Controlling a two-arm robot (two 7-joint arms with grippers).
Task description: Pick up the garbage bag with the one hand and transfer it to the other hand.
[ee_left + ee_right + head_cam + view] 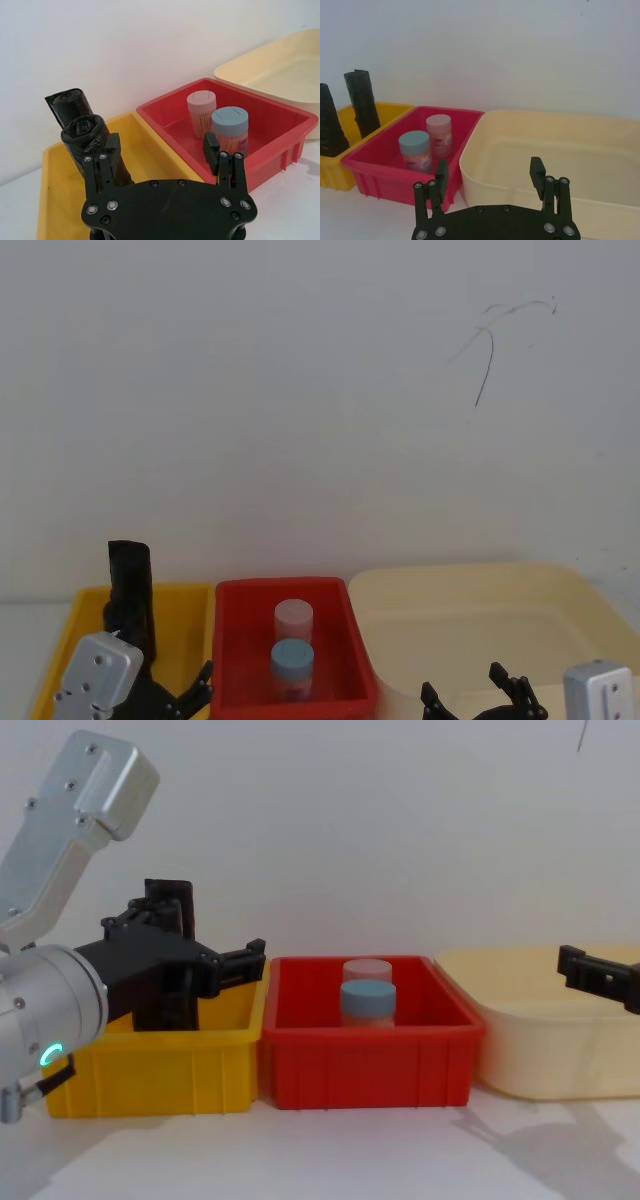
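Left end effector (161,145) spread — garbage bag (84,131) just beyond.

black garbage bag (80,131), yellow bin (60,200), red bin (280,150)

Soft, even light keeps the white wall (300,390) and table (350,1150) bright, without harsh glare. Faint grey shadows lie on the table before the red bin (365,1070) and cream tub (530,1050). The garbage bag (82,131) shows a dull sheen.
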